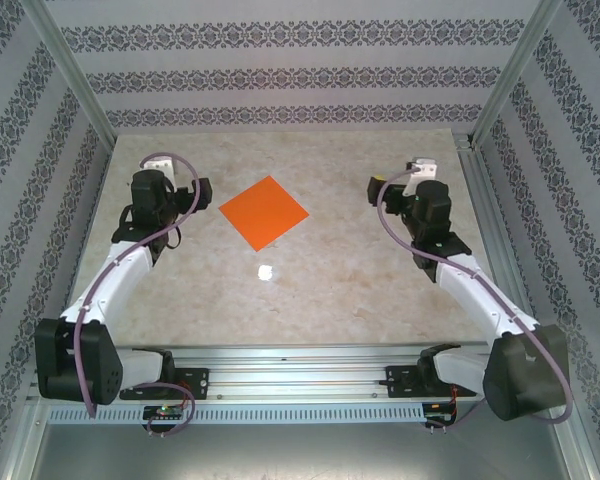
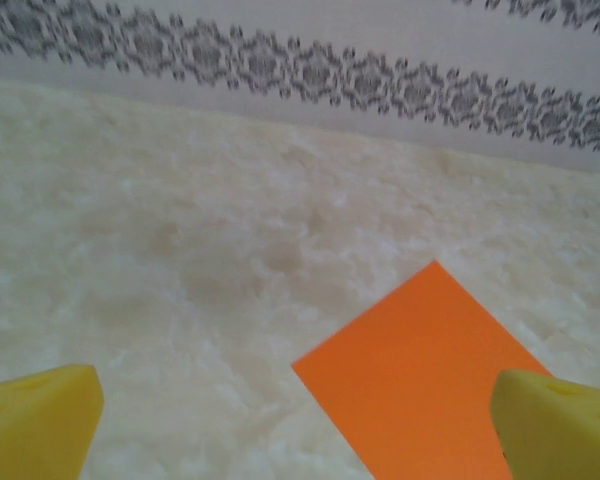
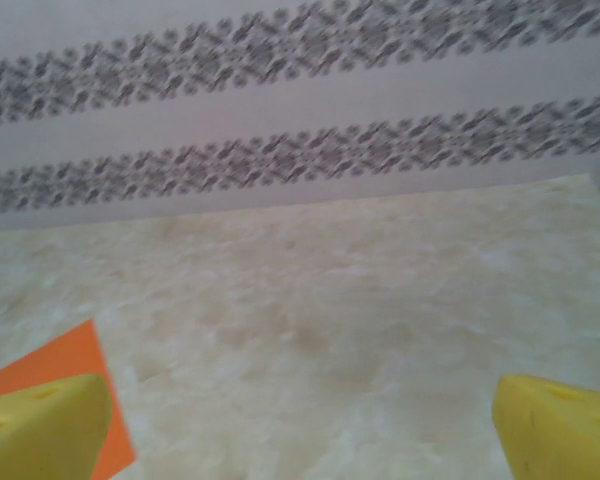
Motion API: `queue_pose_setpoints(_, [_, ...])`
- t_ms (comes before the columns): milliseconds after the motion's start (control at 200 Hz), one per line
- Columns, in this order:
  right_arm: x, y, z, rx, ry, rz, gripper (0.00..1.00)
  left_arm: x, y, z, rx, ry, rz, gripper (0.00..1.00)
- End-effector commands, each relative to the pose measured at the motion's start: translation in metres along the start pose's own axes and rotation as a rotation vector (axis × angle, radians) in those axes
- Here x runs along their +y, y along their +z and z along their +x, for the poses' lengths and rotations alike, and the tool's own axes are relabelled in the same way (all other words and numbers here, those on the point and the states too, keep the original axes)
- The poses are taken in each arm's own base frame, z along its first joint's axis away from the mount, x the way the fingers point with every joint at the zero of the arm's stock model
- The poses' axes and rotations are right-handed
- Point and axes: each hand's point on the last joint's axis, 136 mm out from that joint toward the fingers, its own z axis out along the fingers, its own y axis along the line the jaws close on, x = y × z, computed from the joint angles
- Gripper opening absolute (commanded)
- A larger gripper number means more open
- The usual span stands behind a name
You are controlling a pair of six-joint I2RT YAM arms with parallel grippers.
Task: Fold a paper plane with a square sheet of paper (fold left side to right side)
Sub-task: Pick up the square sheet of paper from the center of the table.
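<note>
From above, the square sheet of paper [image 1: 264, 212] lies flat and whole between the bent arms; wrist views catch its corners. Left claw [image 2: 298, 425] and right claw [image 3: 302, 428] gape apart.

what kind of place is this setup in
Probably an enclosed robot test cell: patterned walls on a metal frame, a marble-look table, and a lone orange square sheet of paper.
</note>
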Motion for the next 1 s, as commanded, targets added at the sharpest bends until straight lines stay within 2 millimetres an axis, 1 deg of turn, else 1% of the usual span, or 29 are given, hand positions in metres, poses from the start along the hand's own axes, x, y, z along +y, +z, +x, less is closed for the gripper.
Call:
queue_pose_setpoints(0, [0.042, 0.018, 0.076, 0.342, -0.029, -0.035, 0.98, 0.008, 0.010, 0.076, 0.349, -0.161, -0.027, 1.00])
queue_pose_setpoints(25, [0.052, 0.025, 0.085, 0.382, -0.056, -0.044, 0.98, 0.007, 0.015, 0.077, 0.366, -0.167, -0.019, 1.00])
queue_pose_setpoints(35, [0.058, 0.028, 0.084, 0.387, -0.065, -0.048, 0.98, 0.006, 0.017, 0.078, 0.374, -0.170, -0.015, 1.00])
queue_pose_setpoints(50, [0.063, 0.032, 0.091, 0.415, -0.083, -0.048, 0.98, 0.004, 0.020, 0.079, 0.383, -0.175, -0.007, 1.00])
queue_pose_setpoints(75, [0.073, 0.038, 0.092, 0.434, -0.105, -0.050, 0.98, 0.002, 0.026, 0.081, 0.403, -0.183, 0.003, 1.00])
queue_pose_setpoints(80, [0.074, 0.040, 0.096, 0.447, -0.112, -0.049, 0.98, 0.002, 0.028, 0.082, 0.409, -0.185, 0.004, 1.00])
queue_pose_setpoints(140, [0.093, 0.057, 0.107, 0.523, -0.167, -0.049, 0.98, -0.004, 0.045, 0.084, 0.454, -0.201, 0.034, 1.00])
queue_pose_setpoints(145, [0.095, 0.058, 0.106, 0.522, -0.169, -0.049, 0.98, -0.005, 0.046, 0.084, 0.456, -0.202, 0.040, 1.00])
queue_pose_setpoints(180, [0.103, 0.068, 0.113, 0.551, -0.179, -0.043, 0.98, -0.007, 0.057, 0.085, 0.476, -0.212, 0.054, 1.00])
queue_pose_setpoints(230, [0.120, 0.082, 0.121, 0.580, -0.165, -0.084, 0.98, -0.010, 0.072, 0.084, 0.490, -0.232, 0.069, 1.00])
queue_pose_setpoints(305, [0.136, 0.101, 0.133, 0.616, -0.130, -0.111, 0.98, -0.015, 0.094, 0.085, 0.515, -0.257, 0.096, 1.00])
queue_pose_setpoints(345, [0.141, 0.109, 0.140, 0.636, -0.123, -0.110, 0.98, -0.018, 0.105, 0.086, 0.529, -0.271, 0.114, 1.00])
queue_pose_setpoints(360, [0.143, 0.112, 0.141, 0.638, -0.119, -0.109, 0.98, -0.020, 0.109, 0.087, 0.536, -0.278, 0.124, 1.00])
queue_pose_setpoints(365, [0.145, 0.113, 0.138, 0.633, -0.117, -0.112, 0.98, -0.020, 0.110, 0.087, 0.537, -0.279, 0.127, 1.00])
queue_pose_setpoints(440, [0.151, 0.125, 0.150, 0.658, -0.103, -0.100, 0.98, -0.027, 0.126, 0.090, 0.567, -0.308, 0.160, 1.00])
queue_pose_setpoints(535, [0.155, 0.137, 0.165, 0.686, -0.079, -0.084, 0.97, -0.035, 0.135, 0.092, 0.577, -0.336, 0.203, 1.00])
queue_pose_setpoints(634, [0.158, 0.147, 0.175, 0.703, -0.052, -0.069, 0.97, -0.039, 0.139, 0.099, 0.590, -0.350, 0.222, 1.00])
queue_pose_setpoints(729, [0.163, 0.152, 0.185, 0.727, -0.030, -0.056, 0.97, -0.042, 0.142, 0.108, 0.613, -0.359, 0.244, 0.97])
queue_pose_setpoints(824, [0.165, 0.156, 0.189, 0.716, -0.012, -0.021, 0.97, -0.049, 0.144, 0.114, 0.633, -0.369, 0.280, 0.95])
queue_pose_setpoints(999, [0.165, 0.161, 0.198, 0.725, 0.015, 0.026, 0.96, -0.052, 0.149, 0.122, 0.650, -0.372, 0.282, 0.95])
